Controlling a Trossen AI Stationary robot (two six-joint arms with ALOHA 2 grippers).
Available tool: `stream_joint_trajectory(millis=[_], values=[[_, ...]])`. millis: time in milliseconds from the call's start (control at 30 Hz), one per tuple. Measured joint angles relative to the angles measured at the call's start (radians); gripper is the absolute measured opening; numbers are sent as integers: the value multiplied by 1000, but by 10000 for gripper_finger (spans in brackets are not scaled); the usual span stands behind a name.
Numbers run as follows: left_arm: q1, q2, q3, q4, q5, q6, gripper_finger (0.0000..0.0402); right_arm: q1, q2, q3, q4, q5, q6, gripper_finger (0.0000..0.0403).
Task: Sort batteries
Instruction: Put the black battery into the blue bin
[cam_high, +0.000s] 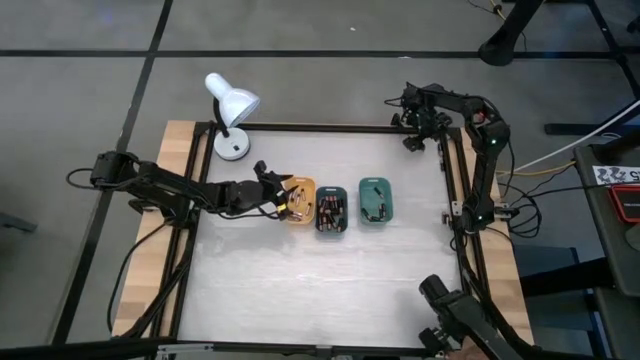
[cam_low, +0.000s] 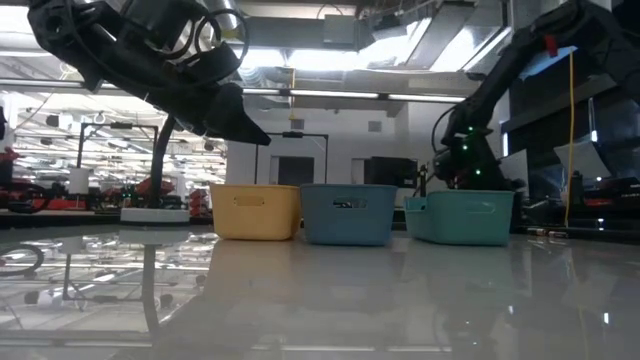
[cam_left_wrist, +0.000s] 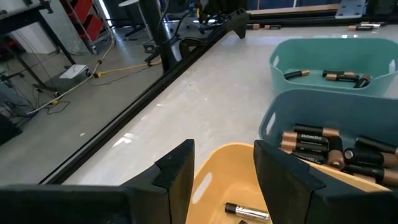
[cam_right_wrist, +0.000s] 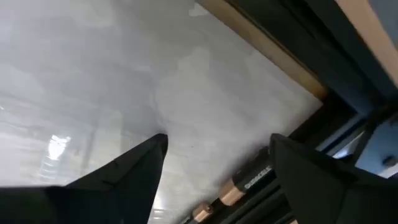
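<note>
The left gripper is hanging open-jawed and empty over the orange tray, where a few batteries are lying. More batteries are filling the middle tray just beside the orange tray. A drifting descent could be catching the orange tray's wall and shoving it. The right gripper is moving with its jaws open, well away from the orange tray, over another battery.
</note>
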Motion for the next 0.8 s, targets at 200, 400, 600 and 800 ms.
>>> stream_joint_trajectory(millis=[200, 400, 600, 800], values=[[13, 0, 0, 7, 0, -22, 156, 37, -1, 106, -50, 52, -47, 293], [12, 0, 0, 6, 0, -27, 156, 66, -2, 133, -124, 89, -273, 293], [10, 0, 0, 5, 3, -24, 156, 138, -1, 98, -112, 175, -399, 293], [4, 0, 0, 4, 3, -24, 156, 196, -1, 58, -96, 357, -562, 293]])
